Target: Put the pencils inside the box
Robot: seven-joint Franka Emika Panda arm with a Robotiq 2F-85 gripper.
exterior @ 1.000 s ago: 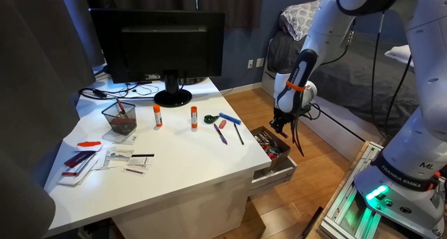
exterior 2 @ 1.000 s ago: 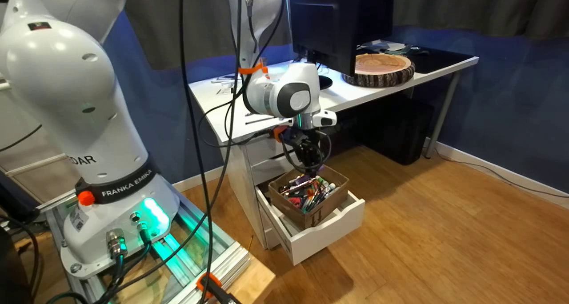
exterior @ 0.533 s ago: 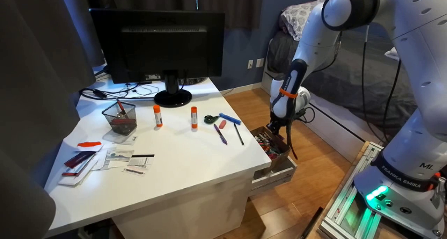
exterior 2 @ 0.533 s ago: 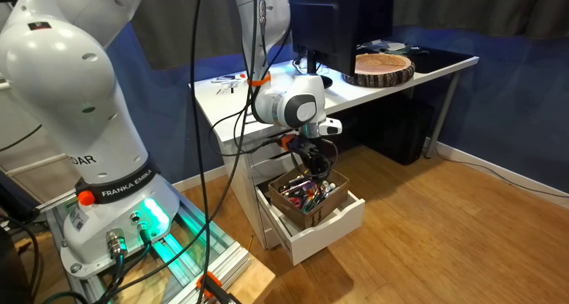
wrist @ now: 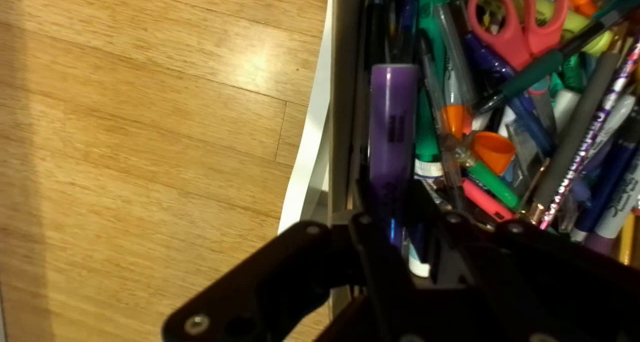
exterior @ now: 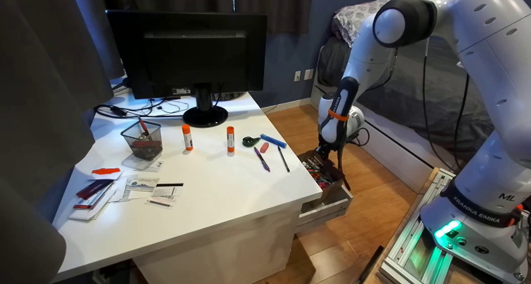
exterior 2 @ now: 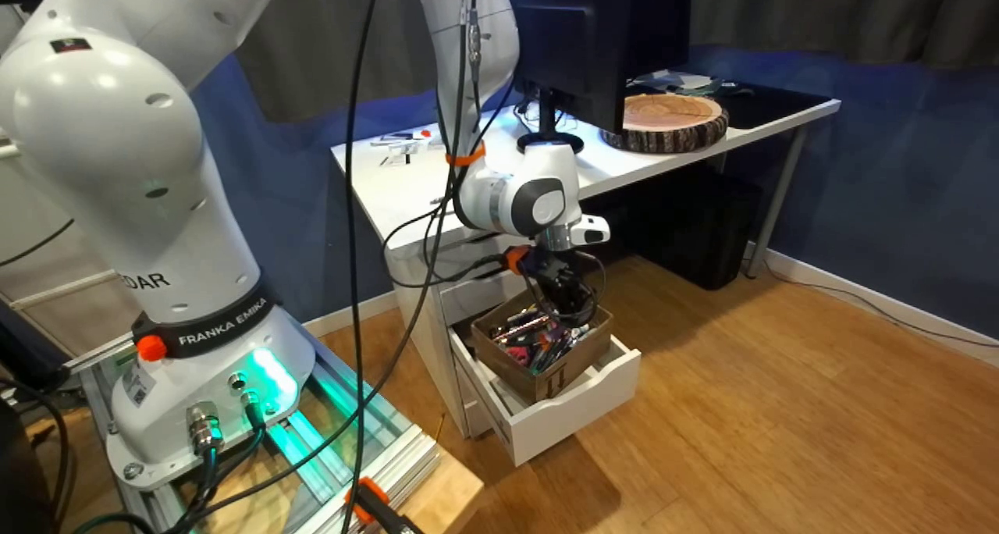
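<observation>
End effector (wrist: 391, 204): gripping marker (wrist: 394, 127), over box (wrist: 344, 92), near one side. Advised: shift inward, lower, release gently.

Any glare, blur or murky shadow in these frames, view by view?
Wrist view: glare on the wooden floor, the pincer sunk in near-black, print on the purple marker too blurred to read. Both exterior views: the green base light nearly blown out, and a dark shadow below the open drawer.
</observation>
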